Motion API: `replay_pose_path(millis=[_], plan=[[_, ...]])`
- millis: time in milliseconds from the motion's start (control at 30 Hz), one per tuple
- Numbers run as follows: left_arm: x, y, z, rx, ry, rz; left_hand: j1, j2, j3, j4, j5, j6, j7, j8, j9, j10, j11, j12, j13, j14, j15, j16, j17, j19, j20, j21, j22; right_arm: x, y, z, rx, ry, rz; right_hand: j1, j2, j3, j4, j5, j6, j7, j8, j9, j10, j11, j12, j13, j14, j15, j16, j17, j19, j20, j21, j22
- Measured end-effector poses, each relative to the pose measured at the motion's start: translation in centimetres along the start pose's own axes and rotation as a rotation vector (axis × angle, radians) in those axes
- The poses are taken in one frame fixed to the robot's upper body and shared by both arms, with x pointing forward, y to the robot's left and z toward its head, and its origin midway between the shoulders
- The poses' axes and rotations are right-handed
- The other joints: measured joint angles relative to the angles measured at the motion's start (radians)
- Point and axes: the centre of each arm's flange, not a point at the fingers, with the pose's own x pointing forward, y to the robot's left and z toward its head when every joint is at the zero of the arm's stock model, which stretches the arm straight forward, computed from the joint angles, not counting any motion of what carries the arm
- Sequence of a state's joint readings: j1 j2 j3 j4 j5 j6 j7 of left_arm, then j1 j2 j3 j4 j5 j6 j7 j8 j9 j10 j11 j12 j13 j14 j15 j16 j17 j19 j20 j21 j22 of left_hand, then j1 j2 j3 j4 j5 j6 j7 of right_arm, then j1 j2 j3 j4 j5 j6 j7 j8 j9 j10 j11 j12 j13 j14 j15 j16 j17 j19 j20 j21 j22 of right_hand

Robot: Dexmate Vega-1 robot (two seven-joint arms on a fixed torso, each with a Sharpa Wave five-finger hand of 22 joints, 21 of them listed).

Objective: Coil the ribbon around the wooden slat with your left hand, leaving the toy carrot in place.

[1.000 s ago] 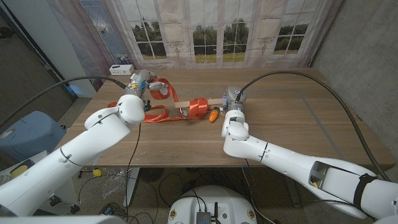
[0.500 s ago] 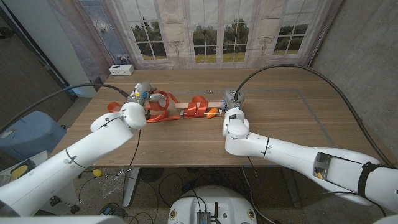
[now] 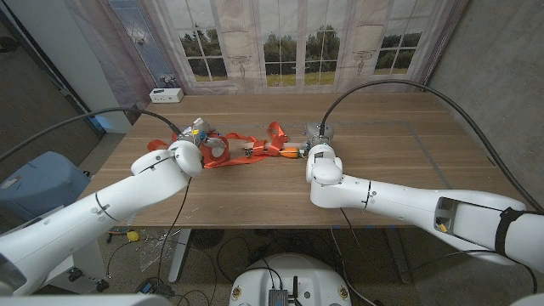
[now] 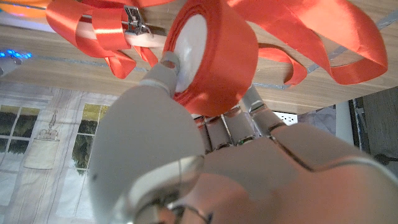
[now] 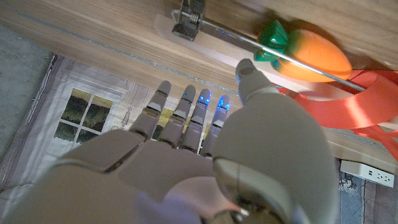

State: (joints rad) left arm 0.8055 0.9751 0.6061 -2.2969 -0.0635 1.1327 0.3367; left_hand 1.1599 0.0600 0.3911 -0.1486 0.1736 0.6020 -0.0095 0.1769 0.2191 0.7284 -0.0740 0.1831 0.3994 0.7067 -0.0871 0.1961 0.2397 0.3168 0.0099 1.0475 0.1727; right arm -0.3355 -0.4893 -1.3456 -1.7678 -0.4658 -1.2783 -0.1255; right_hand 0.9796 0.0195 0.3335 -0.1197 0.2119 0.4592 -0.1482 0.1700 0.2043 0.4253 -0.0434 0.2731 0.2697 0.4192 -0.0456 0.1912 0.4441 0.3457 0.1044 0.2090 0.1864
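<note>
A brown wooden table (image 3: 255,191) stands before tall white-framed windows (image 3: 289,42) with sheer curtains (image 3: 161,38); a grey concrete wall (image 3: 497,76) rises rightward.

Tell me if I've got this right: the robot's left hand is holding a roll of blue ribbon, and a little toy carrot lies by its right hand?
Nearly. The ribbon is orange-red, not blue; the left wrist view shows the roll held in the left hand plainly. The rest stands: the toy carrot does lie on the table by the right hand.

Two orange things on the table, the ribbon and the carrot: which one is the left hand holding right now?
The ribbon roll: the left hand grips its spool. The toy carrot, with green leaves, lies free beside the right hand.
</note>
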Motion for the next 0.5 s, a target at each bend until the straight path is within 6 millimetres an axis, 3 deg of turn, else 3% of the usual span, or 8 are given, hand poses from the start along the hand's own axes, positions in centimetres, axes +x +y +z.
replay_pose_path(millis=[133, 267, 367, 500], plan=[[0.07, 0.03, 0.19, 0.034, 0.005, -0.030, -0.037, -0.016, -0.056, 0.009, 0.001, -0.153, -0.003, 0.000, -0.012, -0.174, 0.030, -0.003, -0.023, -0.179, 0.032, -0.005, -0.001, -0.085, 0.040, -0.046, -0.001, -0.07, 0.03, 0.00, -0.005, 0.001, 0.013, -0.079, -0.032, -0.053, 0.026, 0.022, -0.091, 0.008, 0.001, -0.005, -0.082, 0.005, -0.038, 0.002, -0.076, 0.003, 0.000, -0.008, -0.029, 0.008, -0.006, 0.000], [0.00, 0.05, 0.30, 0.056, 0.008, -0.052, -0.086, -0.021, -0.103, 0.023, 0.001, -0.287, 0.003, 0.000, -0.023, -0.346, 0.071, -0.010, -0.050, -0.327, 0.064, -0.008, -0.015, -0.159, 0.090, -0.096, -0.001, -0.13, 0.01, -0.07, -0.002, 0.000, 0.022, -0.158, -0.048, -0.094, 0.065, 0.033, -0.127, 0.021, 0.008, -0.003, -0.114, 0.015, -0.050, 0.004, -0.116, 0.005, 0.000, -0.013, -0.039, 0.014, -0.006, 0.002], [-0.19, 0.09, 0.33, 0.076, 0.013, -0.052, -0.111, -0.023, -0.127, 0.032, 0.001, -0.352, 0.000, 0.000, -0.027, -0.443, 0.091, -0.010, -0.068, -0.412, 0.094, -0.015, -0.026, -0.196, 0.096, -0.126, 0.000, -0.18, -0.14, -0.28, 0.008, -0.001, 0.019, -0.210, -0.042, -0.120, 0.091, 0.040, -0.136, 0.030, 0.011, -0.002, -0.120, 0.022, -0.050, 0.007, -0.122, 0.003, 0.004, -0.013, -0.044, 0.019, -0.006, 0.002], [-0.67, 0.23, 0.49, 0.104, 0.014, -0.018, -0.150, -0.012, -0.148, 0.052, 0.004, -0.380, -0.007, 0.000, -0.029, -0.474, 0.094, -0.005, -0.081, -0.438, 0.101, -0.012, -0.031, -0.205, 0.097, -0.140, -0.001, -0.32, -0.29, -0.56, 0.042, -0.010, -0.002, -0.262, -0.004, -0.131, 0.126, 0.044, -0.139, 0.034, 0.020, -0.002, -0.114, 0.039, -0.050, 0.004, -0.122, 0.003, 0.013, -0.013, -0.044, 0.019, -0.001, 0.002]])
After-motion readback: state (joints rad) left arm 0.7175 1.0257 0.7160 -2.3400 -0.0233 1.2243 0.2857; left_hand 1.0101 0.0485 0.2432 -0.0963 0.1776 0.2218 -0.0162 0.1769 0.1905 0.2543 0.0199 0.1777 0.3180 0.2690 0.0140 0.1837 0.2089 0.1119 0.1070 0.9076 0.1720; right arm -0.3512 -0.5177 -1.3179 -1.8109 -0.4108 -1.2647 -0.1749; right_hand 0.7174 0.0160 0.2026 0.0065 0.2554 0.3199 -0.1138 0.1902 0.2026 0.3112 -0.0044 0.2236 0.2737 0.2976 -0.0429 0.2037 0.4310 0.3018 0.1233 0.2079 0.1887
